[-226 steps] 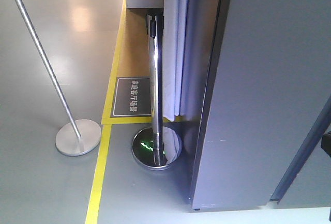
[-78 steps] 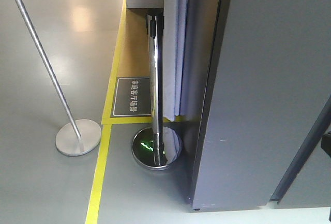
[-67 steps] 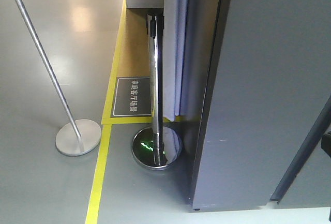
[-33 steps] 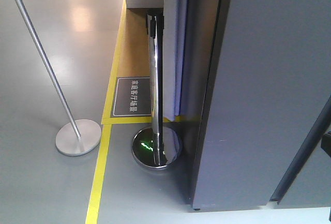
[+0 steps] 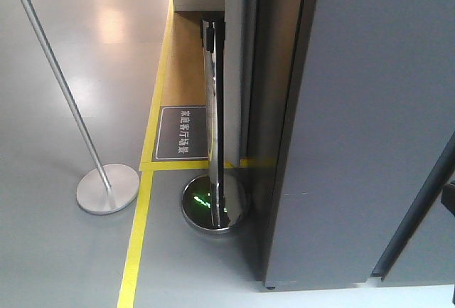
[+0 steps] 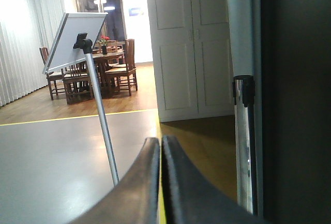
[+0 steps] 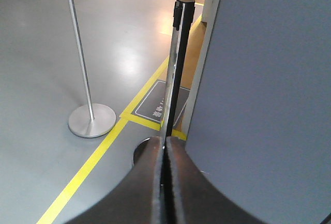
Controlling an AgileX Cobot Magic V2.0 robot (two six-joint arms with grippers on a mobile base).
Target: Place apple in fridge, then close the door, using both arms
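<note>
The fridge (image 5: 370, 123) fills the right of the front view as a tall dark grey panel. It also shows in the right wrist view (image 7: 269, 79). The door (image 5: 236, 73) stands edge-on at its left, with only a thin pale strip of its liner showing. The apple is out of view. My left gripper (image 6: 159, 140) is shut and empty, pointing past the fridge's dark edge (image 6: 295, 100). My right gripper (image 7: 164, 142) is shut and empty, close to the grey panel's right side.
A chrome barrier post (image 5: 212, 109) with a round base (image 5: 213, 205) stands right beside the door. A slanted pole on a disc base (image 5: 106, 188) is at the left. Yellow floor tape (image 5: 138, 230) and a floor sign (image 5: 181, 132) lie between. White cupboards (image 6: 189, 48) are behind.
The door has swung shut-wards: its wide white liner has shrunk to a thin strip and the gap has gone dark. The posts have not moved.
</note>
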